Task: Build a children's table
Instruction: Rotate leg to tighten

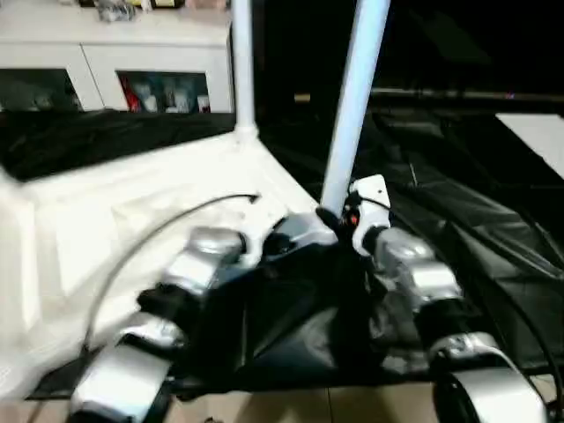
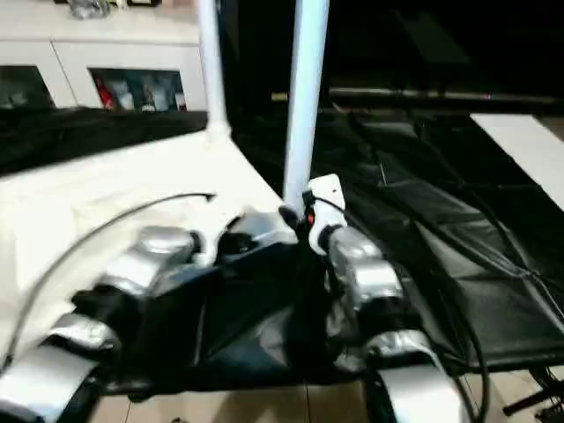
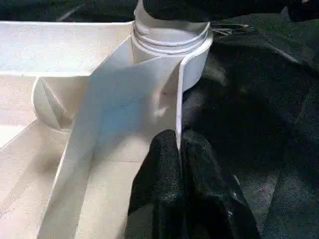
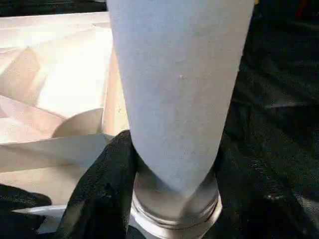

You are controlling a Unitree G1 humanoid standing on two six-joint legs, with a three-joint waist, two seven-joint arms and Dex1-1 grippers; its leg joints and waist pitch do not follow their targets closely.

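On black sheeting (image 1: 493, 220), upturned tabletop (image 1: 132, 229), right fingers (image 4: 99, 199) gripping leg (image 1: 352, 106), left fingers (image 3: 169, 184) pinching rim (image 3: 178, 114)

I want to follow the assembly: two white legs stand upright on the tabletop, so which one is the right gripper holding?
The nearer leg, in the tabletop's near corner socket. The right gripper clasps its base; the far leg stands free.

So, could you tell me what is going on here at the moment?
The robot is assembling a children's table. The tabletop lies underside up on black sheeting. The right gripper is closed around the base of a leg standing in the near corner socket, while the left gripper pinches the tabletop's rim beside it. Another leg already stands in the far corner.
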